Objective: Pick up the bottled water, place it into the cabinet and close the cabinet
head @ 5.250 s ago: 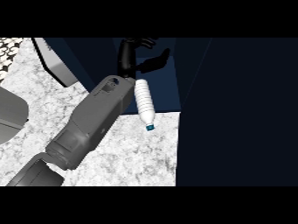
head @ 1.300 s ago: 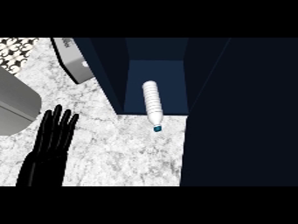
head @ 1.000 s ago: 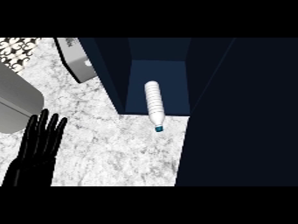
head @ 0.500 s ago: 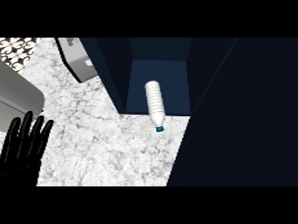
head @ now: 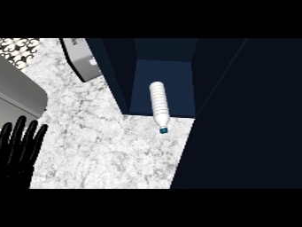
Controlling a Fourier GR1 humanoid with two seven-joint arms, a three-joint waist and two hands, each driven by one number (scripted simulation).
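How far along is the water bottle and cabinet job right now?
Mostly done: the water bottle lies in the open cabinet, its cap poking out over the marble counter. Nothing is in hand; the left hand is open. Closing the cabinet is left.

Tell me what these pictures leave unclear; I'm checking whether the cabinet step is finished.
- Right hand: in no view.
- Left hand: wrist and forearm cut off by the head view's lower edge.
- Cabinet: inside too dark to see its depth.
- Bottled water: label unreadable, too small.

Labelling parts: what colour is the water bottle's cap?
Teal-blue cap, seen in the head view.
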